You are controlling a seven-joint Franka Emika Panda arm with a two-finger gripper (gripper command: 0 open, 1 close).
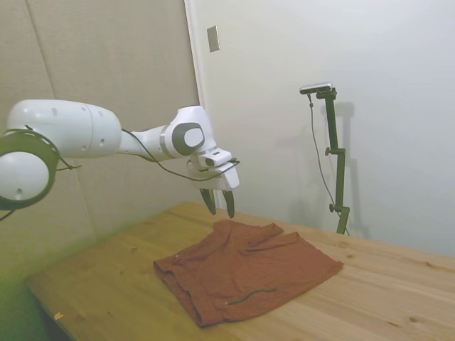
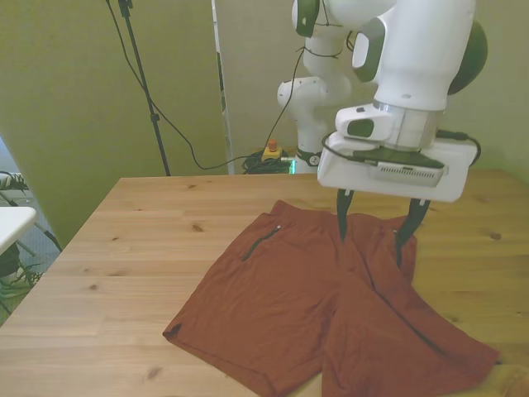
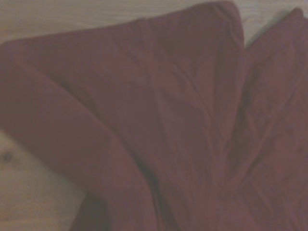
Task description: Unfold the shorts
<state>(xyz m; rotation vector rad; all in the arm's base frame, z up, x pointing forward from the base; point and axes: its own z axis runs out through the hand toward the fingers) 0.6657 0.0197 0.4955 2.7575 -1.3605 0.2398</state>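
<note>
The shorts (image 2: pixel 331 314) lie spread on the wooden surface (image 2: pixel 124 273), mostly flat, both legs toward the near edge in the front view and the waistband toward the far side. The gripper (image 2: pixel 376 227) hangs over the waistband area with its fingers wide apart and pointing down, holding nothing; from the side view its tips look to be well above the cloth rather than pressing into it, though the gap is hard to judge. Close up, the wrist view shows a fold (image 3: pixel 144 163) where one layer lies over another, with a dark crease beside it. That doubled flap seems to be what is left to open. To do it well, the gripper should probably come down on the edge of the upper layer only, pinch a thin bit of fabric, then lift low and draw it outward away from the crease so the layer underneath stays put. Soft cloth will likely sag and drag, so a slow pull suits it.
</note>
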